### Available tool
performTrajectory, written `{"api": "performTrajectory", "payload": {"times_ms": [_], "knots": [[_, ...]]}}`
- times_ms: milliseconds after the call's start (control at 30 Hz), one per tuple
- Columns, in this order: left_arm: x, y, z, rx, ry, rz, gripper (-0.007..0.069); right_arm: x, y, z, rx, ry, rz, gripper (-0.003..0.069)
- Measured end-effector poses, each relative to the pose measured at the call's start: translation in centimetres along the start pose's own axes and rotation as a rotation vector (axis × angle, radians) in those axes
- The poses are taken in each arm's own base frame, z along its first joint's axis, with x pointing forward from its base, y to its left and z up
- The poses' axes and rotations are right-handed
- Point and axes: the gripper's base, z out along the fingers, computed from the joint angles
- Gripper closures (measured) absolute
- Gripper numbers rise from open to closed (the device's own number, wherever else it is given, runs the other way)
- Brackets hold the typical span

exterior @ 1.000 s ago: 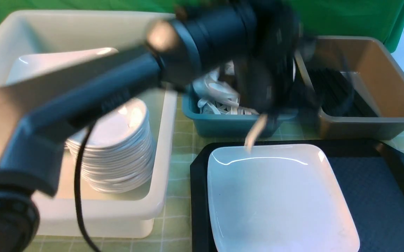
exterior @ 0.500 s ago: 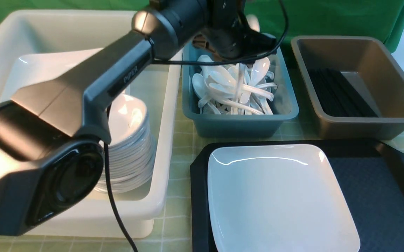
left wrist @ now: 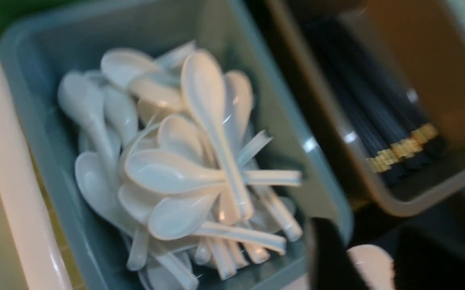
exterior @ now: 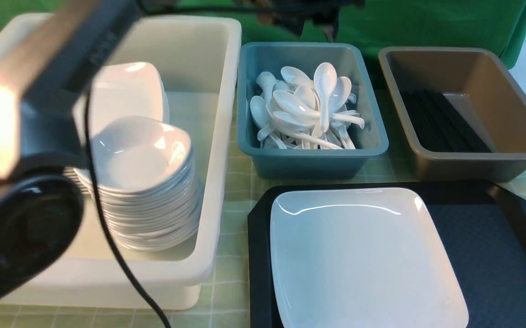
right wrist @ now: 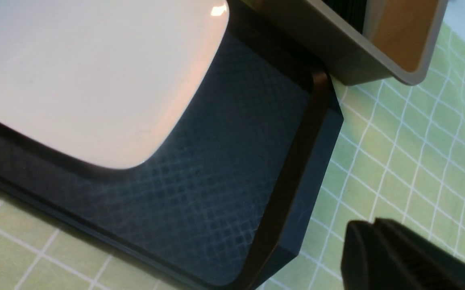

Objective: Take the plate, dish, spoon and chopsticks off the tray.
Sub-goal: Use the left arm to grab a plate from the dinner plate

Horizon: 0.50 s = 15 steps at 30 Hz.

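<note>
The left arm (exterior: 39, 91) fills the near left of the front view. Its big elbow housing sits low, and its grey link slants up and away over the white tub (exterior: 208, 91) to a blurred wrist at the top edge. The left gripper (exterior: 318, 18) hangs above the far end of the teal bin (exterior: 308, 164). Its jaws are apart. Nearer the robot than that gripper, past the bin, lies the tray (exterior: 495, 255), black and diamond-textured. The plate (exterior: 363, 255) sits on the tray's left part: glossy white, square, with rounded corners and a shallow rim. The right gripper (right wrist: 371, 237) has its jaws pressed together and hangs over the green checked cloth (right wrist: 397, 141), just off the tray's corner. Below the left gripper, the spoon (exterior: 324, 91) lies atop the heap of white spoons (exterior: 290, 118), its bowl away from the robot. To that gripper's right, the chopsticks (exterior: 440, 123) lie in the brown bin (exterior: 509, 109), black with gold bands.
</note>
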Motion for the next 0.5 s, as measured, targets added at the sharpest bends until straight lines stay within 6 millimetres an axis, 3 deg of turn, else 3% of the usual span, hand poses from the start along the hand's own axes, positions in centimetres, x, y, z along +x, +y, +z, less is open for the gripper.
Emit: {"api": "performTrajectory", "payload": {"times_ms": [133, 233, 333, 500], "knots": [[0.7, -1.3, -2.4, 0.139, 0.045, 0.002, 0.0616, 0.0, 0.0, 0.0, 0.0, 0.0, -0.001, 0.065], [2.3, -2.1, -3.0, 0.241, 0.131, -0.025, 0.0629, 0.0, 0.0, 0.0, 0.0, 0.002, -0.001, 0.065], [6.3, -2.7, -3.4, 0.339, 0.304, -0.066, 0.0631, 0.1, 0.0, 0.0, 0.001, 0.011, -0.001, 0.065], [13.7, -2.9, -3.5, 0.29, 0.546, -0.131, 0.061, 0.1, 0.0, 0.0, 0.001, 0.012, 0.0, 0.0649]]}}
